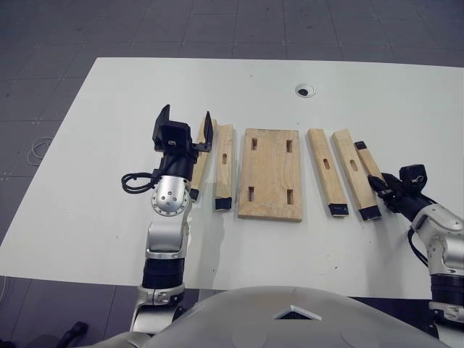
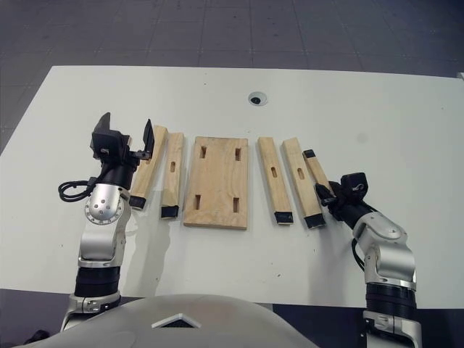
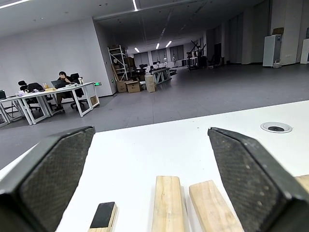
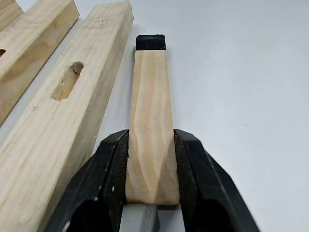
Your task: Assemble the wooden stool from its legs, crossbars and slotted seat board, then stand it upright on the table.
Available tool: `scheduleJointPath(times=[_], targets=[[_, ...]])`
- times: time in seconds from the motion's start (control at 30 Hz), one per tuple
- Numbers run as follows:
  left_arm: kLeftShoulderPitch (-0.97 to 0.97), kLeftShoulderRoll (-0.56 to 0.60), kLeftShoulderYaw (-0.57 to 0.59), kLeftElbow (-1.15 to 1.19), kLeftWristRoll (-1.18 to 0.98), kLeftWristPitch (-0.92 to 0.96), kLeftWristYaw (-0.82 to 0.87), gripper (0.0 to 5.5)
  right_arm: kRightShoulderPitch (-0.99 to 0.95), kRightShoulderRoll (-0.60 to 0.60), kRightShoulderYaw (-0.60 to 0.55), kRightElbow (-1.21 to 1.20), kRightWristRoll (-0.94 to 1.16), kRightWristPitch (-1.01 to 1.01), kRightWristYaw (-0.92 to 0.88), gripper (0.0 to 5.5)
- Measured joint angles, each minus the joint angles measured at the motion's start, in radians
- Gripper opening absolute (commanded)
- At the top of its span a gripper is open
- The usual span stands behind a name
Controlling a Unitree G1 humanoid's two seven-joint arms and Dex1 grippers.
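Plainly, we are at the very start: nothing is joined yet. The flat rectangular wooden seat board [image 1: 270, 174] with four slots lies in the middle of the white bench [image 1: 94, 167]. Two pale, black-capped wooden legs [image 1: 224, 167] lie to its left and two more [image 1: 326, 170] to its right. The right end effector [image 4: 150, 140] is clamped on the near end of the thin, black-tipped wooden crossbar [image 4: 149, 87], which lies at the right end of the row. The left end effector [image 1: 186, 129] hangs wide open above the leftmost leg. We judge that every joint remains to be made, and the stool has yet to be stood upright
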Motion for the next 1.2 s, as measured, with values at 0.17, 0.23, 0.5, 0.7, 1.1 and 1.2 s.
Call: scheduleJointPath(times=[0.17,0.23,0.5,0.7,1.1,1.2], targets=[[-0.032,0.015,0.032,-0.011,-0.037,0.029,-0.015,4.32,-0.054,0.057,-0.025,-0.03,0.02,0.05,-0.09,1.31],[-0.067,0.011,0.054,-0.025,-0.092,0.074,-0.033,4.32,-0.109,0.081,-0.034,-0.044,0.03,0.051,-0.129,1.31],[-0.322,-0.023,0.152,-0.1,-0.522,0.382,-0.154,4.32,-0.401,0.173,0.074,-0.1,0.034,-0.012,-0.135,1.31],[-0.431,0.0,0.194,0.011,-0.835,0.599,-0.342,4.32,-0.471,0.28,0.177,-0.052,0.032,-0.131,-0.061,1.31],[-0.444,-0.078,0.211,0.068,-1.046,0.704,-0.344,4.32,-0.349,0.345,0.337,-0.094,-0.209,-0.502,-0.139,1.31],[-0.451,-0.077,0.196,0.064,-1.046,0.706,-0.334,4.32,-0.349,0.346,0.336,-0.112,-0.205,-0.503,-0.14,1.31]])
